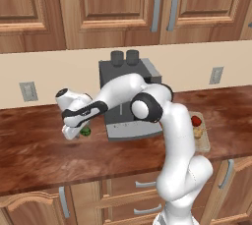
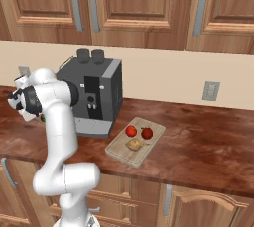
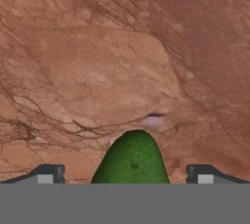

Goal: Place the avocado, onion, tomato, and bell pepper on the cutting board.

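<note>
The avocado (image 3: 131, 159), dark green and glossy, lies on the counter between my gripper's (image 3: 126, 174) two fingertips, and the gripper is open around it. In the left base view my gripper (image 1: 75, 134) hangs low over the counter at the left, right beside the avocado (image 1: 86, 131). The pale cutting board (image 2: 120, 150) lies far to the right, past the coffee machine. On it rest the tan onion (image 2: 134, 144) and two red fruits, one (image 2: 131, 131) beside the other (image 2: 147, 133). They are too small to tell the tomato from the bell pepper.
A grey coffee machine (image 1: 129, 101) with two dark cups on top stands against the wall between my gripper and the board. Wall sockets (image 1: 28, 91) sit above the counter. The counter's front edge (image 1: 74, 177) runs well below the avocado.
</note>
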{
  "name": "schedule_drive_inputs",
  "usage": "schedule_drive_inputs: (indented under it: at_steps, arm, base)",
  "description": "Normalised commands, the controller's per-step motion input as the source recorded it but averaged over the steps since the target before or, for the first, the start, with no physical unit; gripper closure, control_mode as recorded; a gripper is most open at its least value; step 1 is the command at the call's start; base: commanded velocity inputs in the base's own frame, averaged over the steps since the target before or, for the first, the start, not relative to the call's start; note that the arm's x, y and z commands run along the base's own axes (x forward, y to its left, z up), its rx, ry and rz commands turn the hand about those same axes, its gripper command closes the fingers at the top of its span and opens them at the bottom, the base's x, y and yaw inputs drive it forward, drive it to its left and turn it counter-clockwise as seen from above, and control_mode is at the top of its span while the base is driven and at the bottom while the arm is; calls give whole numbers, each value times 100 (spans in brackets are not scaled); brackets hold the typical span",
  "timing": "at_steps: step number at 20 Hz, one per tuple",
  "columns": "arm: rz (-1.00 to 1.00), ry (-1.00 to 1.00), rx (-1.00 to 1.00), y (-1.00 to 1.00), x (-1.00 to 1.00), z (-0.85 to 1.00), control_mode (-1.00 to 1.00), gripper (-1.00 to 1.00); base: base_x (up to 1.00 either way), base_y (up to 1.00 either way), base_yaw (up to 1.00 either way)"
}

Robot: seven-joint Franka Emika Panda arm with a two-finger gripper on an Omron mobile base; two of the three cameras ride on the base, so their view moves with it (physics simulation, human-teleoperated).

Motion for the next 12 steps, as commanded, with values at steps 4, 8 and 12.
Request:
schedule_drive_inputs:
  at_steps: [4, 8, 12]
  arm:
    - [0, 0, 0, 0, 0, -17, -100, -100]
    - [0, 2, 0, 0, 0, -20, -100, 100]
    - [0, 3, 0, 0, 0, -28, -100, 100]
  base:
    - [0, 0, 0]
    - [0, 0, 0]
    - [0, 0, 0]
